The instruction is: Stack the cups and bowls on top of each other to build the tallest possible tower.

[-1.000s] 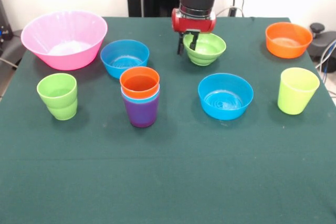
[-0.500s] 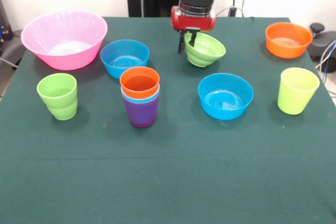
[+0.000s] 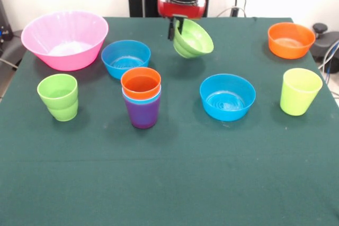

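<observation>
My gripper (image 3: 177, 28) is shut on the rim of the ridged green bowl (image 3: 194, 39), which hangs tilted in the air above the far middle of the table. To the left and nearer stands the tower (image 3: 141, 97): a purple cup at the base, a light blue cup in it, an orange cup on top. One blue bowl (image 3: 125, 58) sits just behind the tower, another blue bowl (image 3: 228, 96) to its right. An orange bowl (image 3: 291, 39) is at the far right and a yellow-green cup (image 3: 300, 91) in front of it. A stepped green cup (image 3: 59, 97) stands at the left.
A large translucent pink bowl (image 3: 64, 39) sits at the far left corner of the green table (image 3: 175, 178). Black equipment and cables lie off the table's right edge.
The gripper has closed on the green bowl's rim, lifted it off the table and carried it up and to the left. The bowl now hangs tilted.
</observation>
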You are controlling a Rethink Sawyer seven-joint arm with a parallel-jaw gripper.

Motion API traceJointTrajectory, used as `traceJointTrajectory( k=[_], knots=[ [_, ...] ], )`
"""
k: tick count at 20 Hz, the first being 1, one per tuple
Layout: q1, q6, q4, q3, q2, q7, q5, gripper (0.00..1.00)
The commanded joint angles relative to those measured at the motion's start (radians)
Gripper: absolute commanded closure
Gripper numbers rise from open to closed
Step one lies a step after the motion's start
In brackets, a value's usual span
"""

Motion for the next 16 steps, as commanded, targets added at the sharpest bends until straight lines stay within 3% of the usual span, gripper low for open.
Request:
traceJointTrajectory(
  k=[1, 9, 16],
  knots=[
    [-0.030, 0.233, -0.116, 0.141, -0.055, -0.016, 0.049, 1.00],
    [-0.023, 0.402, -0.186, 0.150, -0.080, -0.019, 0.050, 1.00],
    [-0.067, 0.477, -0.255, 0.178, -0.069, -0.064, 0.031, 1.00]
  ],
)
